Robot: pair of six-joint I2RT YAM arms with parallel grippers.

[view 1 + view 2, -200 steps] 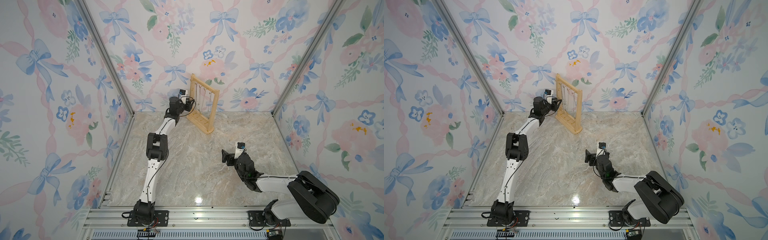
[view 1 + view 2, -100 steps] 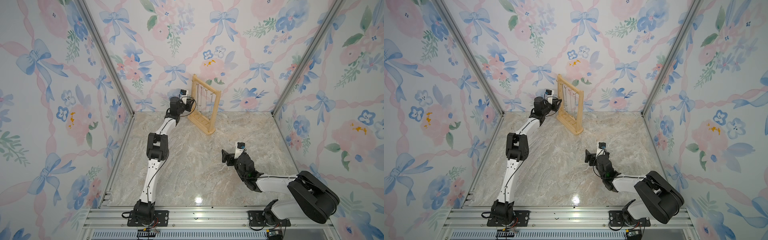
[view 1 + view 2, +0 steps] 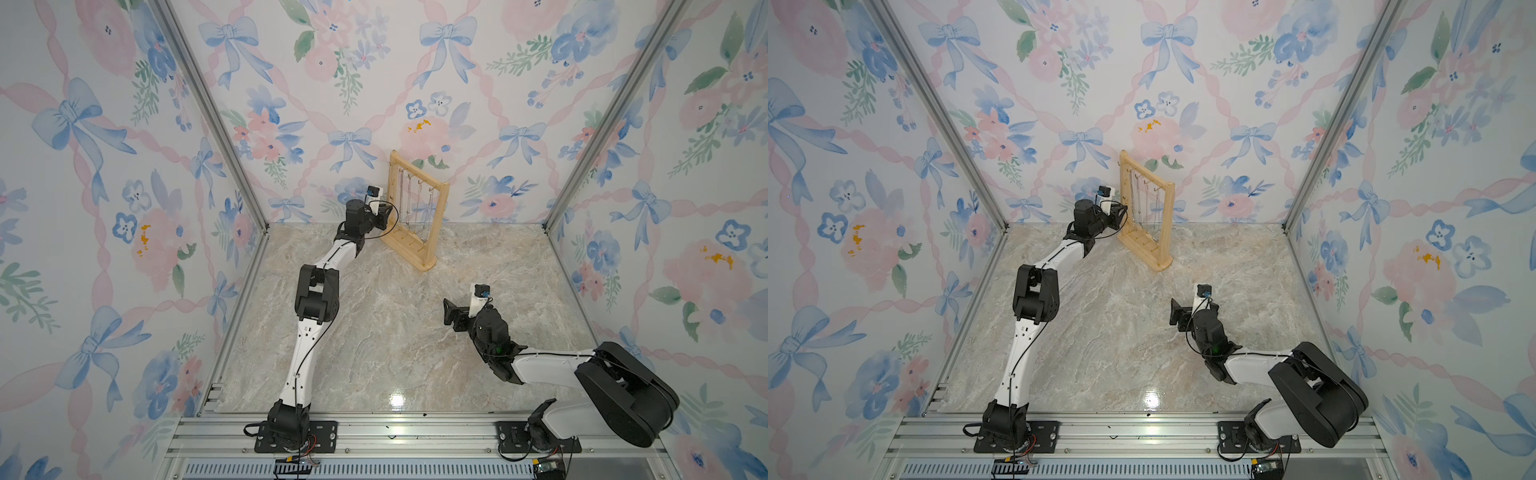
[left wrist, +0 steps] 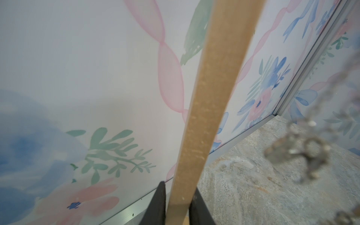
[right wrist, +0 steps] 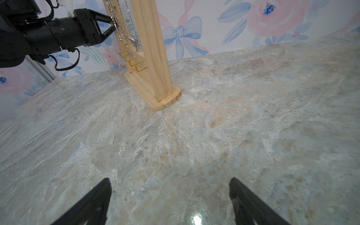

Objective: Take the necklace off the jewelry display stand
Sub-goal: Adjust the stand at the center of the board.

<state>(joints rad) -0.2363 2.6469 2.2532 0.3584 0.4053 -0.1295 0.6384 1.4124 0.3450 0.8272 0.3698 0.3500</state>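
Pine jewelry display stand (image 3: pixel 439 224) | holds: silver necklaces (image 5: pixel 119 23), hanging | stand upright

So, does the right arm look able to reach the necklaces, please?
Probably yes: only bare table lies between the open right gripper and the stand; the left gripper is at its far end.

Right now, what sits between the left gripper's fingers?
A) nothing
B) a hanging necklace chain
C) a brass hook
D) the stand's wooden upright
D: in the left wrist view, the pine upright of the jewelry display stand runs between the black fingers of the left gripper, while the necklace chain hangs off to one side, clear of them.
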